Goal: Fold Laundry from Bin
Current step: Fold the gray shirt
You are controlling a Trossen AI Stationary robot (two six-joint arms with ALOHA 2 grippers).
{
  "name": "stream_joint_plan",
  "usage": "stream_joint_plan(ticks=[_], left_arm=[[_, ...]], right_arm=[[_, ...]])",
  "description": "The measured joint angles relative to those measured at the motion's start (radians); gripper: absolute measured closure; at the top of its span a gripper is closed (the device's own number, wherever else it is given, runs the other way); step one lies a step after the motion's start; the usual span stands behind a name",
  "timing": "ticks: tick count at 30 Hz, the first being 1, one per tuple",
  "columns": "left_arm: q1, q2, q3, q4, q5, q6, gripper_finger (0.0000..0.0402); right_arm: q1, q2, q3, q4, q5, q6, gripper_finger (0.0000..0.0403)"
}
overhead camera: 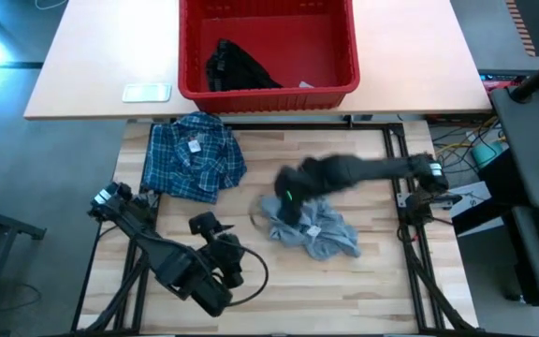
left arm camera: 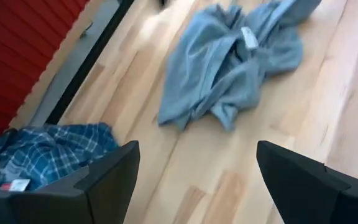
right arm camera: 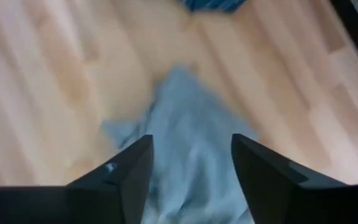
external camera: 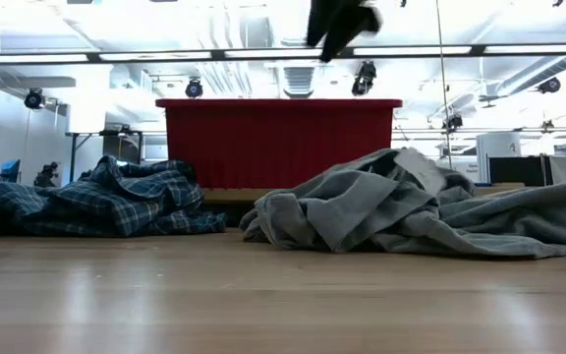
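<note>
1. The light grey T-shirt (overhead camera: 314, 231) is lying crumpled in a heap on the wooden table (overhead camera: 382, 290), a little right of the table's middle, with a small white label showing on its folds.
2. The right gripper (right arm camera: 190, 163) is hanging above the far-left part of that heap; its two dark fingers are standing parted, with grey cloth showing below the gap between them, and nothing is caught between them. In the low view only a dark part of the arm is showing, high above the garment.
3. The plaid shirt (overhead camera: 193, 154) is lying bunched on the table's far-left part, just in front of the bin, well apart from the grey T-shirt, with a white tag visible near its collar.
4. The red bin (overhead camera: 268, 54) is sitting beyond the table's far edge on a paler tabletop, and the black garment (overhead camera: 234, 67) is lying inside it against the left wall.
5. The left gripper (left arm camera: 196, 174) is waiting over the table's near-left part, its fingers standing wide apart and holding nothing; it is looking toward both garments from its wrist camera.
6. A small pale flat object (overhead camera: 146, 92) is lying on the paler tabletop to the left of the bin.
</note>
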State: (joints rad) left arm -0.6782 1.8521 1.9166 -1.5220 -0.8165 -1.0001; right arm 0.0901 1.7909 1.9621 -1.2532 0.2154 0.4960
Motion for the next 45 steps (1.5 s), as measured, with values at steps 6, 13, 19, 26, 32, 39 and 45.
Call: stream_joint_plan(ticks=[6, 13, 19, 26, 32, 39, 45], left_arm=[[0.046, -0.029, -0.099, 0.058, 0.035, 0.045, 0.0096], [0.108, -0.047, -0.27, 0.429, 0.354, 0.372, 0.0096], [0.129, -0.104, -0.424, 0.588, 0.484, 0.387, 0.011], [0.109, -0.208, -0.595, 0.718, 0.493, 0.31, 0.0127], [0.078, -0.258, -0.708, 0.818, 0.453, 0.204, 0.0134], [0.107, -0.3, -0.763, 0.946, 0.319, 0.325, 0.0135], [0.216, -0.34, -0.751, 0.973, 0.301, 0.438, 0.0135]], right_arm=[[0.261, -0.031, -0.164, -0.007, 0.136, 0.347, 0.0165], [0.409, -0.034, -0.44, 0.082, 0.249, 0.775, 0.0174], [0.335, -0.138, -0.639, 0.329, 0.145, 0.9, 0.0187], [0.17, -0.196, -0.736, 0.464, 0.002, 0.768, 0.0191], [0.114, -0.143, -0.75, 0.447, -0.122, 0.657, 0.0223], [0.08, -0.121, -0.737, 0.414, 0.032, 0.637, 0.0324], [0.034, -0.184, -0.596, 0.244, 0.073, 0.471, 0.039]])
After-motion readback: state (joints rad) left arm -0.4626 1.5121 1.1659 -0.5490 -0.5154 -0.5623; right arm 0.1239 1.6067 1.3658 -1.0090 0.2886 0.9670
